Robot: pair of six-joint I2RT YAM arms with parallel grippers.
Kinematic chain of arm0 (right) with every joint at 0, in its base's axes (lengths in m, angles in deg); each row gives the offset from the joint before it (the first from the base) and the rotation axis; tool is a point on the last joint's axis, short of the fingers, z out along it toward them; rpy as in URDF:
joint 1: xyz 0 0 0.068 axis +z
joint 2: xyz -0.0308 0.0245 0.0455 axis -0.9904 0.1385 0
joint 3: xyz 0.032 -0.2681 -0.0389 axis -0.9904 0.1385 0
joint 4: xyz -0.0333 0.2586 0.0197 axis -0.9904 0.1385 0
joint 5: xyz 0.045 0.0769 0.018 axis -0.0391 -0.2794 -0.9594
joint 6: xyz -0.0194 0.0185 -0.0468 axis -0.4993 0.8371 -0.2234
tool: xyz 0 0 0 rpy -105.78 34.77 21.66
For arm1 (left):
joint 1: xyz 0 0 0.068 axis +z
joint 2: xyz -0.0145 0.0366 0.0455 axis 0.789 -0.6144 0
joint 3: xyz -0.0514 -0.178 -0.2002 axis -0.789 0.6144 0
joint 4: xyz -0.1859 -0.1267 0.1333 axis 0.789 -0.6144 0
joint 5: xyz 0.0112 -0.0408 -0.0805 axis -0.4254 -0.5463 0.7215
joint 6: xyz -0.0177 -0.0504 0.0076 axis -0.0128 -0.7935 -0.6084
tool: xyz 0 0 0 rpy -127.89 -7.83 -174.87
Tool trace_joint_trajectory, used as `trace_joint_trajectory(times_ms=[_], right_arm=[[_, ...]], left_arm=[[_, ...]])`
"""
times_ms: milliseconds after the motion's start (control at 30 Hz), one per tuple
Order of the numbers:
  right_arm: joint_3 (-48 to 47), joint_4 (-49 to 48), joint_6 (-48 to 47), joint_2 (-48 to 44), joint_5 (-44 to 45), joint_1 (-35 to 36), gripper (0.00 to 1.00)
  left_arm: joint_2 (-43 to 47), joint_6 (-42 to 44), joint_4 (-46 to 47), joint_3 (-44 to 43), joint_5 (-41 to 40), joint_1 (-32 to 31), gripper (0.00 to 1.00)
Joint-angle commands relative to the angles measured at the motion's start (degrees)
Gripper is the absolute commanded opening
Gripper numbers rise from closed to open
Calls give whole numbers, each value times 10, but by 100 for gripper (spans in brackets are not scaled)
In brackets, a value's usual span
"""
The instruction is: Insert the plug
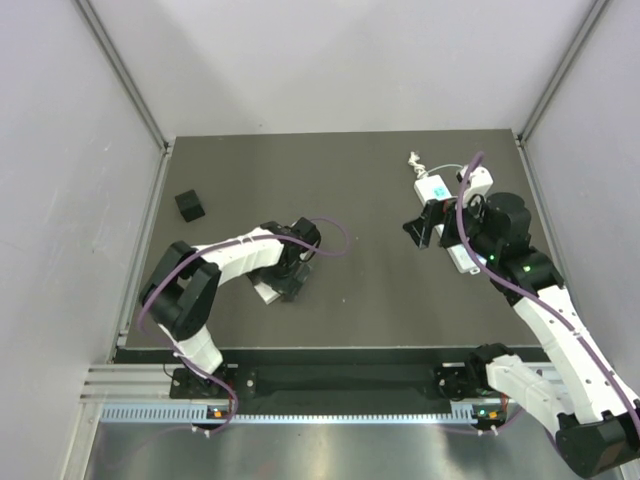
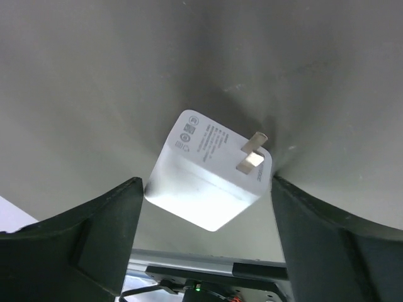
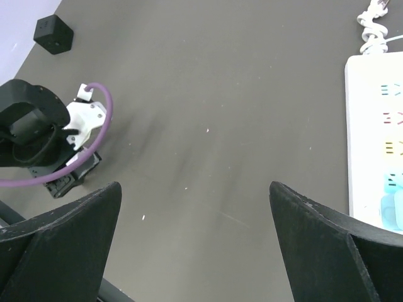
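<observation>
A white cube-shaped plug (image 2: 208, 176) with two metal prongs (image 2: 252, 154) lies tilted on the dark mat, prongs pointing up and away. My left gripper (image 2: 206, 184) is open and straddles it; the right finger touches the plug's corner, the left finger is just beside it. In the top view the plug (image 1: 264, 291) sits by my left gripper (image 1: 292, 282) at the mat's left middle. The white power strip (image 3: 374, 138) lies at the right; in the top view the power strip (image 1: 440, 190) is partly hidden under my right arm. My right gripper (image 3: 195, 189) is open and empty above the mat.
A small black cube (image 1: 189, 206) sits at the far left of the mat, also in the right wrist view (image 3: 53, 33). The strip's coiled white cord (image 1: 418, 162) lies at the back right. Grey walls enclose the mat (image 1: 350, 290) on three sides.
</observation>
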Motion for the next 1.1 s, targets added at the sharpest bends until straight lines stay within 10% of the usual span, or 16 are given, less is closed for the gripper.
trace_joint_trajectory(times_ms=[0, 67, 100, 333, 567, 800, 1067], right_arm=[[4, -18, -5, -7, 0, 7, 100], [4, -17, -5, -3, 1, 7, 100], [4, -16, -6, -1, 3, 7, 100], [77, -107, -7, -60, 53, 9, 100], [120, -237, -7, -49, 58, 51, 95], [114, -322, 23, -8, 45, 131, 89], [115, -381, -43, 39, 134, 250, 79]], left_arm=[[-16, 1, -5, -13, -17, 1, 84], [-24, -12, 8, -18, -8, 3, 69], [-29, -23, 8, -31, -2, 3, 45], [-8, -159, 44, -100, 132, 7, 0], [114, -419, 273, -116, 317, 24, 0], [169, -817, 601, 51, 368, 30, 0], [123, -904, 741, 76, 442, 29, 0]])
